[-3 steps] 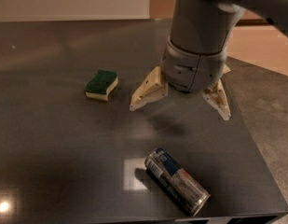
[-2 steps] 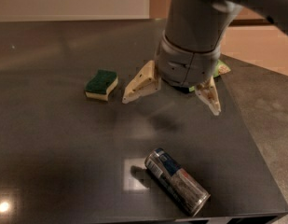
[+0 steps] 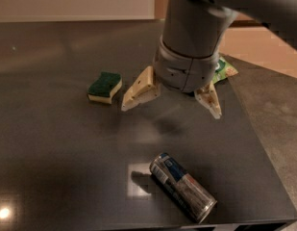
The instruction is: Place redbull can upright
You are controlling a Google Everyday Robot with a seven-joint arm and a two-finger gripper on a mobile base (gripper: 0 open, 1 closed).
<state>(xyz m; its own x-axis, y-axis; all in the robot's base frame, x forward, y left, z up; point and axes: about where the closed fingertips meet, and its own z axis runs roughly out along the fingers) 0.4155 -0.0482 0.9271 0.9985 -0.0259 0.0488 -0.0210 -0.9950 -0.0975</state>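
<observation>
Dark desk (image 3: 52, 143) — we see the redbull can (image 3: 182, 186) lying on its side. Our hand (image 3: 171, 111) hangs behind it, fingers (image 3: 141, 88) spread and empty, near a sponge (image 3: 105, 86).

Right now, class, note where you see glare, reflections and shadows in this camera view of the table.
Camera view: a small bright glare spot at the near left corner of the table; a pale square reflection beside the lying redbull can, crossed by the tool's shadow; the open tool hovers over the table beyond the can, with a faint dark shadow under it.
</observation>
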